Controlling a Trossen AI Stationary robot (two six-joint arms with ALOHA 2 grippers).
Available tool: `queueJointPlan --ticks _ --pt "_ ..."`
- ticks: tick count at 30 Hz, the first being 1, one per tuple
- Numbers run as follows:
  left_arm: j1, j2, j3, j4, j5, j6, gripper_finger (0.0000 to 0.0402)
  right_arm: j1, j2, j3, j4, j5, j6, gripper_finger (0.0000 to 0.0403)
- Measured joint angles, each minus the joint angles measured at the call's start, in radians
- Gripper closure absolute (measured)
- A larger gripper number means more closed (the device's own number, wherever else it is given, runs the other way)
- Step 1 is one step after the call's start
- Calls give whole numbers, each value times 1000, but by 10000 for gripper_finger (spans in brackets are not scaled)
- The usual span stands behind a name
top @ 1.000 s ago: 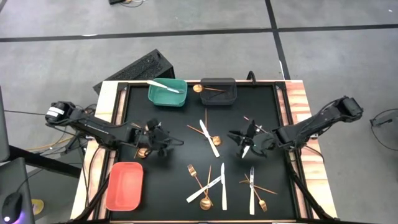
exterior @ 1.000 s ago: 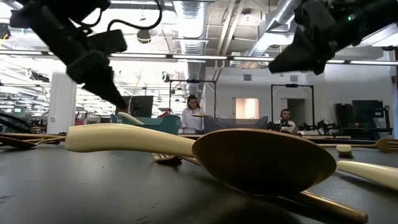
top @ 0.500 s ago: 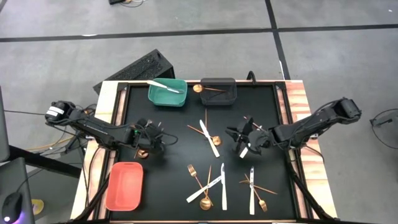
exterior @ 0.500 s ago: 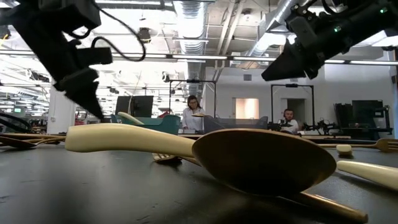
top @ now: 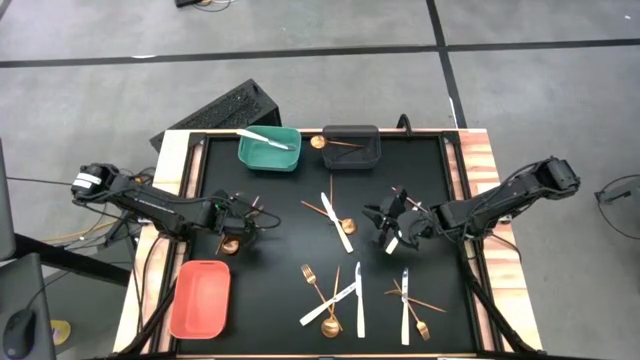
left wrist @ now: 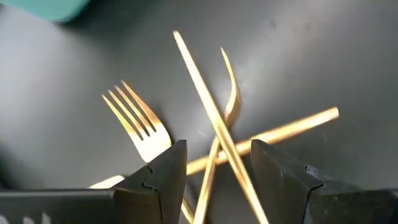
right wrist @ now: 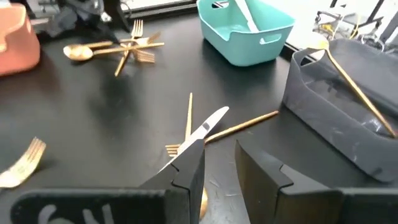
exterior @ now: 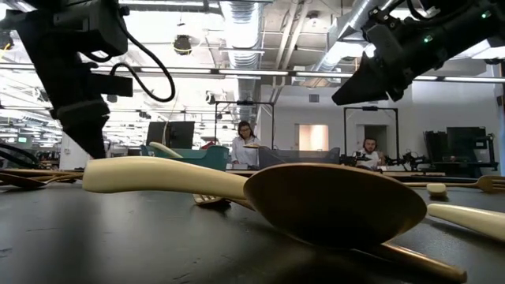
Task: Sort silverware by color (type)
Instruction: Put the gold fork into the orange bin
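The black table (top: 290,200) holds a teal bin (top: 270,150), a grey bin (top: 351,147) and a salmon bin (top: 200,298). The left gripper (left wrist: 214,168) hangs open over crossed gold forks (left wrist: 217,118) near the salmon bin. The right gripper (right wrist: 219,163) is open above the table's right-centre, empty. Other knives and forks (top: 335,295) lie scattered along the near edge.

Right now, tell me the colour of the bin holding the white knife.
Teal. The bin with the white knife shows best in the right wrist view.
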Motion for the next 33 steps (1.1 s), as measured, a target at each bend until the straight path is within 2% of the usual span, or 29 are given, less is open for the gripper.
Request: queueJointPlan --ticks 4,8,18,21,26,31,33 --pt "0 0 -9 2 44 32 235 15 0 0 -47 -2 28 286" --pt "0 0 -11 27 -81 69 235 -1 0 0 -71 3 -8 286" --pt "-1 1 -11 364 -106 338 235 -53 5 0 -65 -21 61 286" --pt "-9 20 -11 524 -39 484 235 -53 7 0 -100 -20 84 286" --pt "-11 104 -11 845 133 749 235 -53 7 0 -145 -26 77 286" --pt "-12 223 -11 1106 343 919 235 -54 -3 14 -142 -229 132 286" --pt "-14 266 -11 1160 406 940 235 -48 -3 16 -144 -260 169 286"
